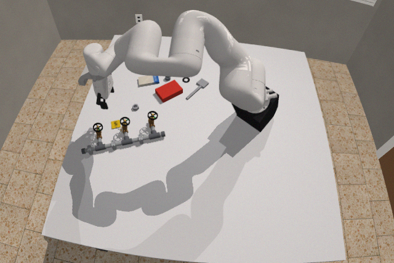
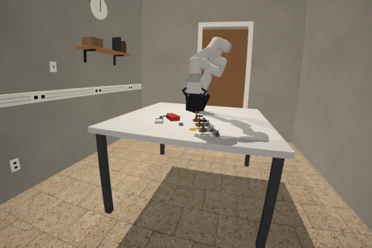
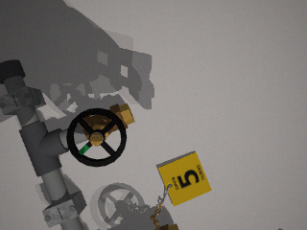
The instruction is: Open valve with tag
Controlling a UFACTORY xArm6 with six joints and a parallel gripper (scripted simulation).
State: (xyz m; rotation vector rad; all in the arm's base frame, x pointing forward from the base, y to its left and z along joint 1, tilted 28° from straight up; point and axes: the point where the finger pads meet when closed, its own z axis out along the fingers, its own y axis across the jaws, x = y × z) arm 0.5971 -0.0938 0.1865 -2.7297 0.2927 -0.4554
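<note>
A grey pipe manifold (image 1: 123, 142) lies on the white table and carries three upright brass valves with black handwheels: left (image 1: 97, 127), middle (image 1: 124, 121) and right (image 1: 152, 115). A yellow tag (image 1: 115, 123) reading 5 lies between the left and middle valves. In the wrist view the tag (image 3: 184, 178) hangs on a chain that runs to the valve at the bottom edge (image 3: 163, 221). The left handwheel (image 3: 97, 137) shows there with a green mark on one spoke. My gripper (image 1: 101, 101) is open and empty above the table, behind the left valve; it also shows in the exterior view (image 2: 196, 105).
Behind the valves lie a grey nut (image 1: 135, 105), a red box (image 1: 168, 90), a cream and blue block (image 1: 148, 80), a small grey cylinder (image 1: 167, 78), a black ring (image 1: 186, 79) and a grey scraper-like tool (image 1: 197, 88). The arm's base (image 1: 257, 110) stands to the right.
</note>
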